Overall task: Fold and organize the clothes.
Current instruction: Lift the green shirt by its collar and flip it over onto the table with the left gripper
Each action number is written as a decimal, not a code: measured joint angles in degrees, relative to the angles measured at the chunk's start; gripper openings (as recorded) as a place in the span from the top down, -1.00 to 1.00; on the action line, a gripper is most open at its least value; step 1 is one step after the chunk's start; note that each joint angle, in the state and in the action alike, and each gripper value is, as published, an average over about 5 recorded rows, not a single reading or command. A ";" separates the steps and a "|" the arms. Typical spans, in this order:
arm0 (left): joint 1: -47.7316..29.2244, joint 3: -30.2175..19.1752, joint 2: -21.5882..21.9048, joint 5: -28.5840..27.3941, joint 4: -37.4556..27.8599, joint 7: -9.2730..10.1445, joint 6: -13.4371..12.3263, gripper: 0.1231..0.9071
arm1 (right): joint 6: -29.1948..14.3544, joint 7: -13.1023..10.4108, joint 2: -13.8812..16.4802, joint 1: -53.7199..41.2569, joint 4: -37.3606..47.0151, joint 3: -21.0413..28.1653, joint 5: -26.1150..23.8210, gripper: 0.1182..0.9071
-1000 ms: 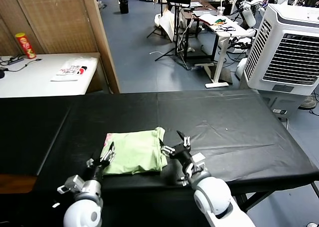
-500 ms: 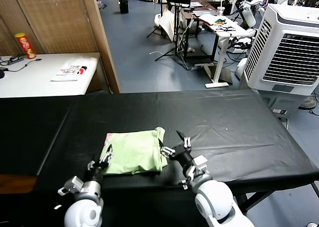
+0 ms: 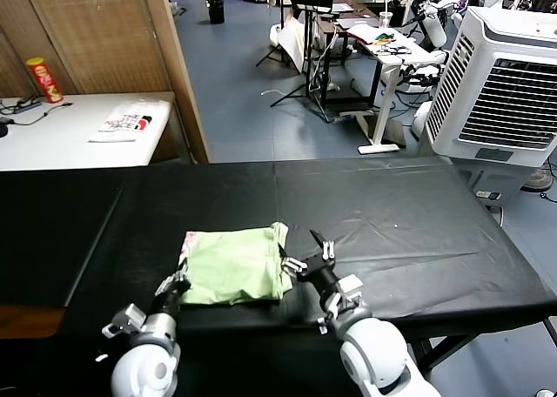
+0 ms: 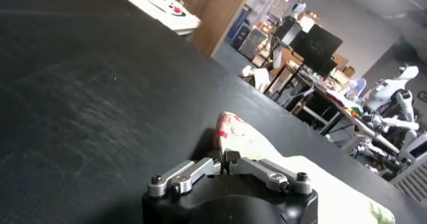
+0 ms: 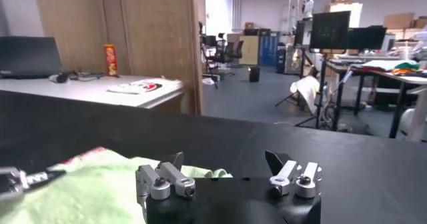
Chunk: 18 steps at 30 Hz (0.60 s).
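Note:
The clothes, one pale green shirt (image 3: 233, 265), lie folded in a neat rectangle on the black table (image 3: 392, 214) near its front edge. A pink checkered bit shows at the shirt's left corner (image 4: 230, 124). My left gripper (image 3: 179, 281) sits low at the shirt's front-left edge, its jaws pressed together on the cloth rim (image 4: 223, 157). My right gripper (image 3: 309, 254) rests just right of the shirt, open, with nothing between its fingers (image 5: 225, 159). The green cloth (image 5: 100, 179) lies beside it, not touching its tips.
A white side table (image 3: 61, 140) at the far left carries a red can (image 3: 39, 79) and a white printed item (image 3: 126, 121). A wooden partition (image 3: 113, 31) stands behind it. A large air cooler (image 3: 505, 84) stands at the right, with desks and stands behind.
The left gripper's fingers have gone from spread wide to shut at the shirt's front-left edge. The right gripper stayed open and barely shifted. The shirt has not moved.

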State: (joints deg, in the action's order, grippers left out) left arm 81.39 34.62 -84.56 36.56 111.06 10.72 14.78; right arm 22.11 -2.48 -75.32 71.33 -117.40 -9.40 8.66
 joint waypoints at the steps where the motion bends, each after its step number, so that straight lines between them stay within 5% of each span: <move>1: -0.20 0.15 0.43 -1.38 0.12 -0.08 0.60 0.94 | 0.07 -0.07 -0.04 0.26 -0.03 -0.23 -0.57 -0.72; 8: -1.01 2.73 7.50 -11.59 -0.05 -1.42 2.11 0.94 | 0.52 -0.58 -0.14 2.72 -1.02 -2.72 -2.25 -0.72; 18: 2.32 9.78 23.23 -15.12 -0.31 -2.36 0.33 0.94 | 0.54 -0.58 0.43 5.39 -1.94 -5.76 -2.12 -0.72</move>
State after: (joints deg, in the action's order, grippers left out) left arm 83.72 44.41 -61.33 21.44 110.75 8.36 15.11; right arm 22.64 -3.07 -74.89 76.71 -119.35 -15.15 6.54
